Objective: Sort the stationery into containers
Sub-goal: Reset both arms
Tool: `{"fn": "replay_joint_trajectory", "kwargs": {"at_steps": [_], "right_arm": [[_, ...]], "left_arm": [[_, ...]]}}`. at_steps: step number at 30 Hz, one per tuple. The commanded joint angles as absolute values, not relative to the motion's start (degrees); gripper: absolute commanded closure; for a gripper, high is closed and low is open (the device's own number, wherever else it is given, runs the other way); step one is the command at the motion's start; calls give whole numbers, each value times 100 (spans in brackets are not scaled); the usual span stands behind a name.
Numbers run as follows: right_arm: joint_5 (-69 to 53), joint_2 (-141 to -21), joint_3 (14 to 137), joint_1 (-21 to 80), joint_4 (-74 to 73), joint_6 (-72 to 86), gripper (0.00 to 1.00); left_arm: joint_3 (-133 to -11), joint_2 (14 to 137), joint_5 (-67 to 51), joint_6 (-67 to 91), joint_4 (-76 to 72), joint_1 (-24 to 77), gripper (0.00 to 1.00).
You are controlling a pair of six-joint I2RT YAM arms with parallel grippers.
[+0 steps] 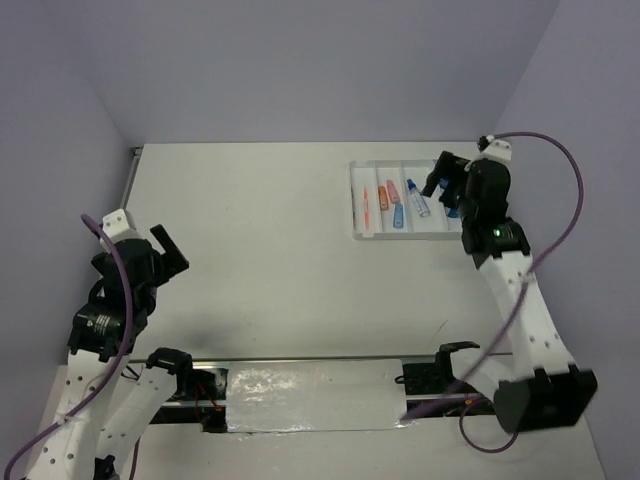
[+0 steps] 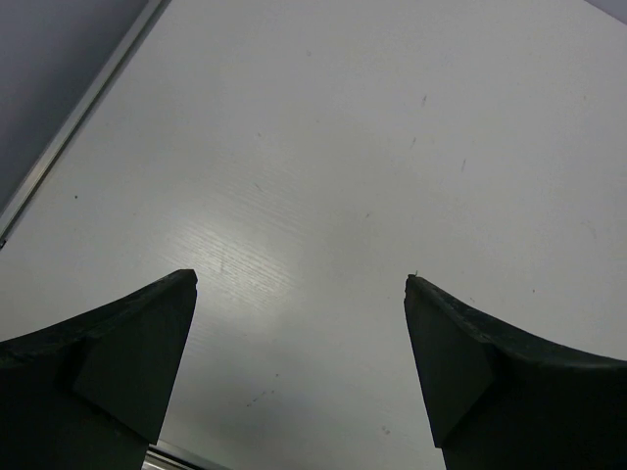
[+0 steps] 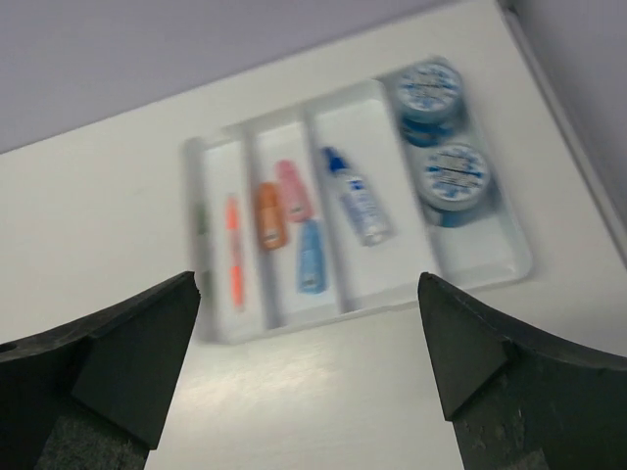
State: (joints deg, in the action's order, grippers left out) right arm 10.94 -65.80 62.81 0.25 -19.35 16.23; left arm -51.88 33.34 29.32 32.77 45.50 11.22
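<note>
— How do the arms stand?

— The right arm [image 1: 527, 305] rises from its base at the near right and stretches forward, wrist over the right end of the tray [image 1: 400, 236]. The right gripper [image 1: 445, 185] hangs above the tray, jaws wide apart with nothing between them. The left arm [image 1: 110, 300] is folded close to its base. The left gripper [image 1: 170, 250] is over bare table [image 1: 280, 260], also spread wide and holding nothing.

— And the stationery?

— All of it lies in the tray, at the table's far right. In the right wrist view, the leftmost compartment holds an orange pen [image 3: 233, 253] and beside it a dark, greenish item, too blurred to describe. The next holds three stubby pieces: an orange capsule [image 3: 268, 215], a pink capsule [image 3: 294, 189] and a blue capsule [image 3: 312, 257]. The third has a clear bottle [image 3: 355, 201] with a blue cap. The last has two round blue rolls [image 3: 456, 176] with patterned white tops, one behind the other.

— Surfaces?

— The tray is white, smooth and flat, split by raised ridges. The gripper's fingers [image 3: 118, 362] are matte black wedges. The table is matte white with faint grain, with a metal rail [image 2: 78, 117] on its left edge and a glossy strip [image 1: 310, 395] between the bases. Plain lilac walls [image 1: 300, 70] close three sides. A purple cable [image 1: 580, 190] loops off the right arm.
</note>
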Motion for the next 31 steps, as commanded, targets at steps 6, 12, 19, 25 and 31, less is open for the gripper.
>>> {"fn": "replay_joint_trajectory", "kwargs": {"at_steps": [6, 12, 19, 25, 31], "right_arm": [[1478, -3913, 5977, 1424, -4084, 1257, 0], [1126, -2577, 6222, 1538, -4798, 1301, 0], [1221, -2171, 6548, 1521, -5730, 923, 0], [1029, -1951, 6276, 1538, -5687, 905, 0], [1002, -1925, 6328, 1538, -5704, 923, 0]], "left_arm": [[-5563, 3410, 3199, 3270, 4614, 1011, 1], [-5713, 3218, 3208, 3226, 4755, 1011, 1], [-5757, 2716, 3103, 3147, 4922, 1011, 1], [-5608, 2426, 3014, 3225, 4834, 1020, 1], [-5537, 2408, 2979, 3261, 4781, 1046, 1]]}}
